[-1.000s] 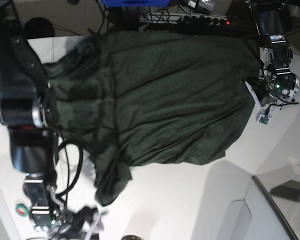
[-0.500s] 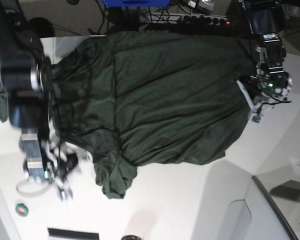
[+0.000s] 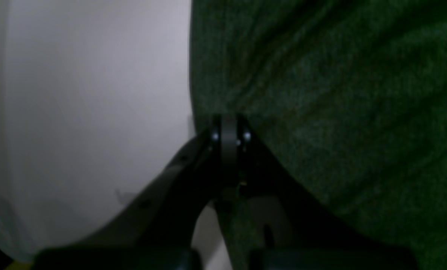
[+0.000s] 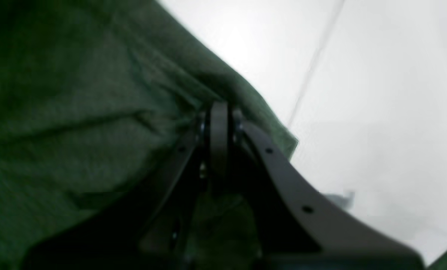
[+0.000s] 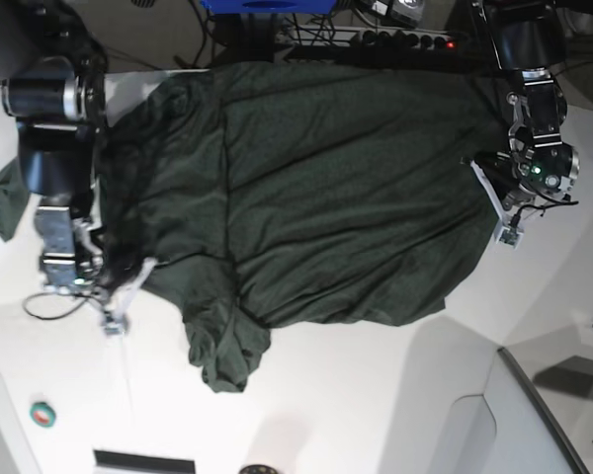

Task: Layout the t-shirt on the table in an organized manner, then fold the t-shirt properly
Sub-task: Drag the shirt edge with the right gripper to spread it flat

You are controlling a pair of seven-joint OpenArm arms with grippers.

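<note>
The shirt (image 5: 316,197) lies spread over the upper middle of the table (image 5: 376,395), filling most of the base view from 9 to 3 o'clock, with a bunched sleeve (image 5: 227,351) hanging down toward 7 o'clock. A small flap of green cloth (image 5: 2,202) shows at the far 9 o'clock edge, beside the arm there.

The left gripper (image 5: 494,183) sits at the shirt's 3 o'clock edge. In its wrist view the left gripper (image 3: 229,131) has its jaws pressed together on the shirt's (image 3: 339,112) edge, with bare table (image 3: 77,112) to 9 o'clock (the picture is dim).

The right gripper (image 5: 128,281) is at the shirt's 8 o'clock edge. Its wrist view shows the right gripper (image 4: 219,116) pinched tight on a fold of shirt (image 4: 77,112), with white table (image 4: 377,112) and a thin seam (image 4: 313,63) toward 1 o'clock.

A small green roll (image 5: 42,415) lies on the table near 7 o'clock, well apart from the shirt.
</note>
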